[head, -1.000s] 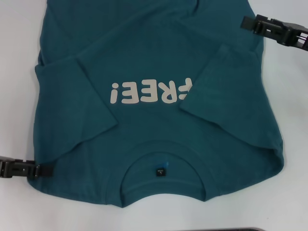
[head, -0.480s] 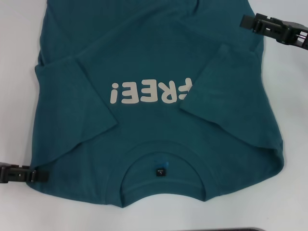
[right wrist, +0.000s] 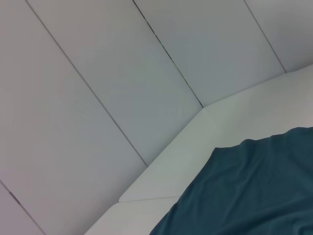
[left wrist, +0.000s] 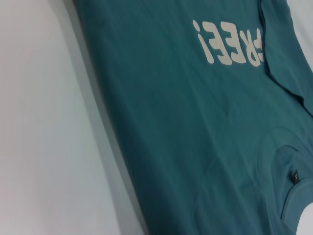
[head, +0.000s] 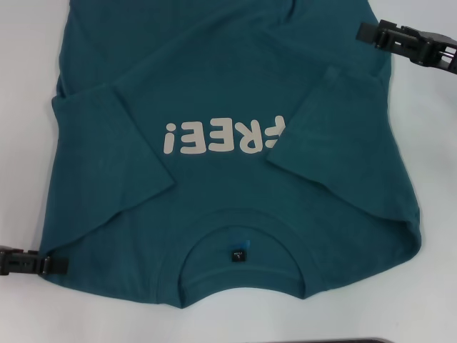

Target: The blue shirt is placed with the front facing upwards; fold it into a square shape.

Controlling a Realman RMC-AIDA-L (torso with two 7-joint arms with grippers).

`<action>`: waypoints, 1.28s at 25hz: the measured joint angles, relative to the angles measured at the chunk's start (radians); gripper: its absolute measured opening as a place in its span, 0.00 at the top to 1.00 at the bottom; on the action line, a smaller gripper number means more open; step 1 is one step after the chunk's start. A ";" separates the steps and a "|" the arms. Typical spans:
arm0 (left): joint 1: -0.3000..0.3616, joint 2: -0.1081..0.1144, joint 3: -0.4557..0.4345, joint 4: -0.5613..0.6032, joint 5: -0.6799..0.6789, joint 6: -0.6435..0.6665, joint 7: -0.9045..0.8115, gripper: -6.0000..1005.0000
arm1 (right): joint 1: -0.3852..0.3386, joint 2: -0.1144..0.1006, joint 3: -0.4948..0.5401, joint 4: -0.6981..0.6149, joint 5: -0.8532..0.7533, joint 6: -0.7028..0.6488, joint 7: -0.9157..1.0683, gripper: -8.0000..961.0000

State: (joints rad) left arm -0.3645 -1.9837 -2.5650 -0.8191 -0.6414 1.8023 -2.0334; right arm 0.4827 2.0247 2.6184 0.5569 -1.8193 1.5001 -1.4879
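The blue shirt [head: 235,164] lies front-up on the white counter [head: 28,143], collar toward the robot, and both short sleeves are already turned in over the chest, the right one covering the edge of the first letter. That narrows the body; judging by how the cloth lies, the lengthwise fold bringing hem toward collar is not yet done, so the square is perhaps half made. The pale lettering reads "FREE!" [head: 225,136], upside down from the head view, and a small black label [head: 236,255] sits inside the neck, its marking too small to read. The left claw [head: 63,265] sits at the near left corner of the shirt, at the cloth's edge; whether it is open or pinching fabric cannot be told. The right claw [head: 365,33] hovers by the far right edge, and its state cannot be told either.
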 joint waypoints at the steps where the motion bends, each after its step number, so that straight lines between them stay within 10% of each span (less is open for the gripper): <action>1: 0.000 0.000 0.000 0.000 0.000 0.000 0.000 0.14 | 0.000 0.000 0.000 0.000 0.000 0.000 0.000 0.02; 32: -0.046 -0.022 -0.002 -0.003 -0.003 0.021 0.016 0.14 | 0.002 0.000 0.000 -0.001 0.000 -0.006 -0.001 0.02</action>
State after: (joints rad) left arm -0.4102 -2.0058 -2.5673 -0.8224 -0.6440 1.8232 -2.0173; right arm 0.4848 2.0247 2.6184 0.5563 -1.8192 1.4942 -1.4889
